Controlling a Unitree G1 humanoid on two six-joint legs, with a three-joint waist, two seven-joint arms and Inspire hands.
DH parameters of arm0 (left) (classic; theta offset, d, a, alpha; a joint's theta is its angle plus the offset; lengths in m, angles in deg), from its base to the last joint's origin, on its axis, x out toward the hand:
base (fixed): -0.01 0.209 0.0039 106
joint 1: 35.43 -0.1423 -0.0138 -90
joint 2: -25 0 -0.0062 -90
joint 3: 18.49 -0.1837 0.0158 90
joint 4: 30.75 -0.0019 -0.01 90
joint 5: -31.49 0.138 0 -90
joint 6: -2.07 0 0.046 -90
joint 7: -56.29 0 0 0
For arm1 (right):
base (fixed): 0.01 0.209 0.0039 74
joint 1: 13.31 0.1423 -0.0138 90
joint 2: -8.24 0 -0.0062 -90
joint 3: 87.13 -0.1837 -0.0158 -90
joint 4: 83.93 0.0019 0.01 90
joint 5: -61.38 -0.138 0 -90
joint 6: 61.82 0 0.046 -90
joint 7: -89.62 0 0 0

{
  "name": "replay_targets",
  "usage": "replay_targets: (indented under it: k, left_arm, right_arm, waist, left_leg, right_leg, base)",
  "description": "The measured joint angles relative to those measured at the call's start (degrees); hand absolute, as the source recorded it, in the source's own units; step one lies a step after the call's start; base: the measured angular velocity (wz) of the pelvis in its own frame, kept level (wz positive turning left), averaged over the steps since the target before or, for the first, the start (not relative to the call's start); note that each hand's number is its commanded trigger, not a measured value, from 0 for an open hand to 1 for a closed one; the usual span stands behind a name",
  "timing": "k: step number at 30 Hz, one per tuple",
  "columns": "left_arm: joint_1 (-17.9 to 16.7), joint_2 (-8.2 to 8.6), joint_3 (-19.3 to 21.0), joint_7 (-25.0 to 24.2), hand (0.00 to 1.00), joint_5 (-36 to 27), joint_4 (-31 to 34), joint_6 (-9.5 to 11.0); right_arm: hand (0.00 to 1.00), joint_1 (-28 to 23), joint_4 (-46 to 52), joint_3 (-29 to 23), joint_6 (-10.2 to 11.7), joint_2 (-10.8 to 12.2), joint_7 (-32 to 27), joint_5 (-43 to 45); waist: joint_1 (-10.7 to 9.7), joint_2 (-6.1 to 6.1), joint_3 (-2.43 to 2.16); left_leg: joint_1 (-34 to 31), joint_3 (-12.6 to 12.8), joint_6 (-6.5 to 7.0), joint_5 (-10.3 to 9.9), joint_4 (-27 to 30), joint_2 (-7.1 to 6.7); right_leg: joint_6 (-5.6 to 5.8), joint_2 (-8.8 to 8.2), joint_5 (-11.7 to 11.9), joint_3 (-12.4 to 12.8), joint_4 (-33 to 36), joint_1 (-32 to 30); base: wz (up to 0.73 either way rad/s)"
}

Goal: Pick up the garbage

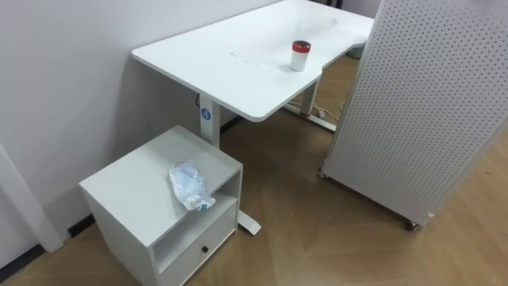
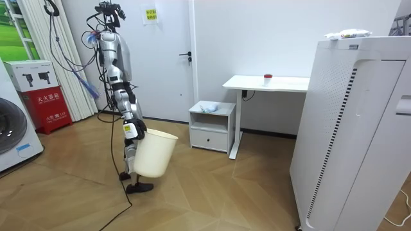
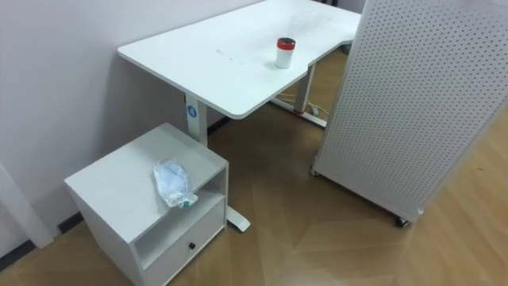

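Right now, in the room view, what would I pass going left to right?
White washing machine → red-and-white box → cream plastic bin → small white cabinet → white desk → tall white unit.

Red-capped cup [image 1: 300,56] on white desk [image 1: 222,63]

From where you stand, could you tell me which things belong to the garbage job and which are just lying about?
Job: crumpled plastic on the cabinet; bin.
Lying about: can, upright on the desk; panel.
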Motion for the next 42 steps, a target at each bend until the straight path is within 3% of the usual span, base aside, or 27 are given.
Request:
replay_targets:
  k: [2, 5, 7, 9, 10, 12, 13, 14, 15, 16, 17, 18, 19, 20, 22, 23, 24, 26, 29, 32, 35, 36, 37, 38, 40, 41, 42]
  left_arm:
    - [0.02, 0.01, 1.50, 0.02, 0.00, 0.02, -0.13, 0.13]
    - [0.78, -0.47, 2.67, 0.00, 0.00, -0.13, -1.36, 0.15]
    - [0.91, -0.99, 2.91, -0.47, 0.00, -0.12, -2.36, 0.02]
    - [1.39, -1.07, 3.07, -1.28, 0.00, -0.12, -2.35, -0.04]
    - [1.52, -1.02, 2.96, -1.60, 0.00, -0.13, -2.38, -0.17]
    - [0.59, -1.19, 2.55, -1.58, 0.00, -0.18, -2.43, -0.36]
    - [-0.04, -1.00, 2.55, -1.62, 0.00, -0.16, -2.22, -0.42]
    - [-0.41, -0.85, 2.53, -1.60, 0.00, -0.17, -2.14, -0.41]
    - [-0.72, -0.79, 1.90, -1.59, 0.00, -0.16, -2.03, -0.32]
    - [-0.92, -0.81, 1.10, -1.53, 0.00, -0.15, -1.64, -0.48]
    - [-1.12, -0.80, 0.76, -1.49, 0.00, -0.16, -1.51, -0.49]
    - [-1.56, -0.72, 0.74, -1.48, 0.00, -0.16, -1.51, -0.46]
    - [-2.01, -0.73, 0.83, -1.47, 0.00, -0.25, -1.53, -0.32]
    - [-2.35, -0.82, 0.89, -1.46, 0.00, -0.26, -1.56, -0.24]
    - [-2.95, -0.88, 0.94, -1.46, 0.00, -0.23, -1.54, 0.39]
    - [-2.87, -0.85, 0.92, -1.46, 0.00, -0.24, -1.55, 0.79]
    - [-2.96, -0.84, 0.92, -1.51, 0.00, -0.29, -1.59, 1.67]
    - [-1.79, -0.95, 0.84, -1.51, 0.00, -0.63, -1.50, 2.77]
    - [-0.18, -0.89, 0.89, -1.41, 0.00, -1.65, -0.99, 4.04]
    - [0.85, -0.83, 0.85, -1.25, 0.00, -2.61, -1.20, 4.44]
    - [2.93, -0.64, 0.79, -0.97, 0.00, -2.85, -1.39, 5.13]
    - [3.26, -0.65, 0.78, -0.44, 0.00, -3.05, -1.55, 5.33]
    - [3.79, -0.70, 0.77, 0.10, 0.00, -3.85, -1.55, 5.34]
    - [4.21, -0.78, 0.68, 0.38, 0.00, -4.24, -1.54, 5.34]
    - [6.49, -1.12, -0.36, 2.55, 0.00, -4.71, -0.78, 6.00]
    - [6.88, -1.25, -0.36, 3.35, 0.00, -4.74, -0.22, 6.36]
    - [8.03, -1.51, -0.58, 5.32, 0.00, -5.23, 0.07, 7.51]
  right_arm:
    - [1.00, 0.03, 0.03, -0.48, -0.03, 0.02, 0.74, 0.88]
    - [1.00, 0.29, 0.27, -0.53, -0.10, -0.10, 1.17, 2.45]
    - [1.00, 1.09, 0.35, -0.53, -0.14, -0.24, 1.66, 4.39]
    - [1.00, 1.53, 0.02, -0.44, -0.10, -0.44, 1.88, 4.45]
    - [1.00, 1.55, -0.49, -0.44, -0.11, -0.80, 2.09, 4.40]
    - [1.00, 1.48, -0.89, -0.29, -0.22, -0.99, 2.30, 4.25]
    - [1.00, 0.90, -0.90, -0.28, -0.29, -1.29, 2.24, 4.23]
    - [1.00, 0.62, -0.66, -0.26, -0.35, -1.50, 2.19, 4.02]
    - [1.00, -0.12, -0.23, -0.07, -0.31, -1.96, 2.08, 3.20]
    - [1.00, -0.33, -0.48, 0.07, -0.60, -2.21, 1.52, 2.40]
    - [1.00, -0.42, -0.59, 0.24, -0.84, -2.27, 1.22, 2.11]
    - [1.00, -0.48, -0.67, 0.76, -0.88, -2.37, 0.75, 2.08]
    - [1.00, -0.43, -0.67, 0.78, -0.82, -2.47, 0.36, 2.30]
    - [1.00, -0.42, -0.67, 1.03, -0.81, -2.52, 0.20, 2.44]
    - [1.00, -0.75, -0.37, 2.28, -0.58, -2.46, 0.13, 3.42]
    - [1.00, -0.94, -0.31, 2.26, -0.58, -2.42, 0.22, 3.71]
    - [1.00, -0.67, -0.03, 2.28, -0.63, -2.26, 0.42, 4.03]
    - [1.00, -0.69, 0.54, 2.27, -0.46, -1.94, 0.46, 4.26]
    - [1.00, -0.94, 1.95, 2.28, -0.05, -1.96, 0.15, 6.20]
    - [1.00, -1.23, 2.98, 2.81, -0.08, -1.99, -0.14, 6.90]
    - [1.00, -0.59, 4.26, 4.05, 0.14, -2.17, -0.74, 7.24]
    - [1.00, 0.27, 4.82, 3.93, 0.26, -2.12, -1.10, 8.30]
    - [1.00, 1.31, 5.33, 3.92, 0.65, -2.20, -1.47, 8.64]
    - [1.00, 1.62, 5.50, 3.97, 0.95, -2.28, -1.63, 8.70]
    - [1.00, 1.99, 5.60, 4.05, 1.81, -2.25, -1.81, 8.95]
    - [1.00, 2.19, 5.96, 4.10, 1.83, -2.04, -1.84, 9.07]
    - [1.00, 3.11, 6.24, 4.61, 1.93, -1.74, -1.67, 8.79]
  waist:
    - [0.03, -0.21, 0.14]
    - [0.06, -0.39, 0.21]
    - [0.54, -0.41, 0.17]
    - [1.21, -0.63, 0.06]
    - [1.20, -0.24, 0.11]
    - [1.30, -0.16, 0.13]
    - [1.19, -0.86, 0.33]
    - [1.18, -0.87, 0.24]
    - [0.96, -0.91, 0.19]
    - [1.01, -1.21, 0.14]
    - [1.39, -1.40, 0.10]
    - [2.25, -2.07, -0.04]
    - [3.01, -1.94, 0.02]
    - [3.13, -1.90, 0.01]
    - [3.09, -2.36, -0.29]
    - [3.03, -2.39, -0.36]
    - [3.07, -2.45, -0.57]
    - [2.76, -2.76, -0.42]
    - [2.69, -2.45, -0.06]
    - [2.76, -2.13, -0.24]
    - [3.23, -1.37, -0.36]
    - [3.36, -1.70, -0.31]
    - [2.95, -1.95, -0.16]
    - [2.79, -2.02, -0.18]
    - [2.89, -1.36, -0.25]
    - [3.09, -0.74, -0.34]
    - [3.18, -0.82, -0.08]
  left_leg:
    - [-0.07, 0.13, -0.42, -0.27, 0.75, -0.01]
    - [-1.16, 0.18, -1.10, -2.67, 4.88, 0.53]
    - [-4.70, 1.20, -3.10, -5.99, 12.95, 1.79]
    - [-9.43, 3.42, -4.20, -6.47, 23.09, 3.07]
    - [-12.98, 3.98, -5.37, -5.69, 30.81, 4.58]
    - [-15.42, 4.03, -6.46, -2.89, 37.98, 6.00]
    - [-16.93, 4.06, -6.55, -0.38, 41.74, 6.08]
    - [-17.47, 4.14, -6.51, -0.39, 42.64, 6.00]
    - [-19.60, 4.28, -5.00, -1.44, 40.65, 5.77]
    - [-22.62, 4.61, -4.71, -1.72, 36.95, 5.13]
    - [-23.95, 4.58, -4.96, -1.57, 34.22, 4.81]
    - [-25.56, 4.54, -6.21, -0.40, 26.57, 3.61]
    - [-26.45, 4.27, -7.18, 2.58, 17.69, 3.19]
    - [-27.09, 4.08, -7.24, 5.73, 15.00, 3.17]
    - [-25.87, 4.16, -5.66, 13.49, 10.19, 2.06]
    - [-25.78, 4.40, -5.13, 13.81, 10.50, 1.73]
    - [-25.93, 4.90, -3.88, 13.73, 11.80, 1.26]
    - [-26.42, 5.23, -3.44, 11.90, 14.29, 0.87]
    - [-27.32, 6.51, -3.23, 7.53, 19.05, 1.00]
    - [-27.18, 7.59, -2.86, 4.15, 21.48, 0.87]
    - [-26.42, 9.11, -1.99, 1.65, 21.40, 0.59]
    - [-25.17, 9.74, -1.47, 1.19, 20.61, -0.25]
    - [-24.01, 10.29, -0.82, 0.62, 20.48, -1.22]
    - [-23.58, 10.52, -0.53, 0.23, 20.61, -1.56]
    - [-21.41, 9.61, 0.20, -1.06, 20.26, -1.84]
    - [-20.86, 9.25, 0.23, -1.15, 19.78, -1.69]
    - [-19.96, 9.07, 0.18, -1.11, 18.39, -1.20]
  right_leg:
    - [-0.19, -0.13, -0.82, -0.66, 1.16, -0.23]
    - [-1.79, -0.19, -3.87, -3.40, 6.00, -1.55]
    - [-2.50, 0.36, -6.66, -3.42, 10.97, -4.11]
    - [-3.55, 0.11, -8.57, -3.78, 13.21, -5.59]
    - [-3.91, 0.27, -9.46, -4.21, 13.95, -5.38]
    - [-4.59, 0.69, -10.28, -4.50, 13.93, -3.39]
    - [-4.82, 0.59, -10.91, -4.12, 13.87, -1.84]
    - [-4.74, 0.53, -11.26, -3.73, 13.83, -1.44]
    - [-4.66, 0.33, -11.91, -3.56, 13.86, -0.96]
    - [-4.61, -0.21, -12.57, -2.84, 14.00, -0.82]
    - [-4.54, -0.56, -12.83, -2.31, 13.93, -0.62]
    - [-4.17, -1.30, -13.20, -1.49, 13.46, -0.08]
    - [-3.87, -2.03, -13.90, -1.20, 13.14, 0.79]
    - [-3.51, -2.39, -14.21, -1.11, 12.81, 1.45]
    - [-1.55, -3.59, -15.17, 0.25, 11.26, 3.44]
    - [-1.18, -3.84, -15.27, 0.26, 10.55, 3.84]
    - [-0.48, -4.20, -15.11, 0.42, 9.19, 4.61]
    - [0.76, -4.79, -14.38, 0.16, 7.87, 5.41]
    - [0.90, -5.50, -14.25, 0.63, 6.70, 7.13]
    - [1.82, -7.12, -14.76, 0.50, 7.45, 7.81]
    - [2.77, -9.14, -15.30, -0.02, 16.50, 3.79]
    - [2.96, -10.67, -15.21, -0.12, 23.86, 1.13]
    - [4.08, -12.89, -13.83, -0.92, 31.40, -1.93]
    - [4.11, -13.85, -12.65, -1.17, 34.79, -3.19]
    - [3.05, -15.08, -5.16, -1.47, 43.85, -6.81]
    - [2.71, -15.10, -4.14, -1.47, 45.17, -7.80]
    - [2.69, -14.99, -6.26, -1.40, 47.12, -10.69]
  base:
    - [0.00]
    - [-0.06]
    - [-0.11]
    - [-0.07]
    - [0.00]
    - [0.12]
    - [0.12]
    - [0.27]
    - [0.37]
    - [0.34]
    - [0.03]
    - [-0.24]
    - [-0.30]
    - [-0.33]
    - [-0.27]
    - [-0.30]
    - [-0.24]
    - [-0.19]
    - [-0.15]
    - [-0.16]
    - [-0.17]
    - [-0.14]
    - [-0.05]
    - [0.14]
    - [0.17]
    - [0.00]
    - [-0.12]
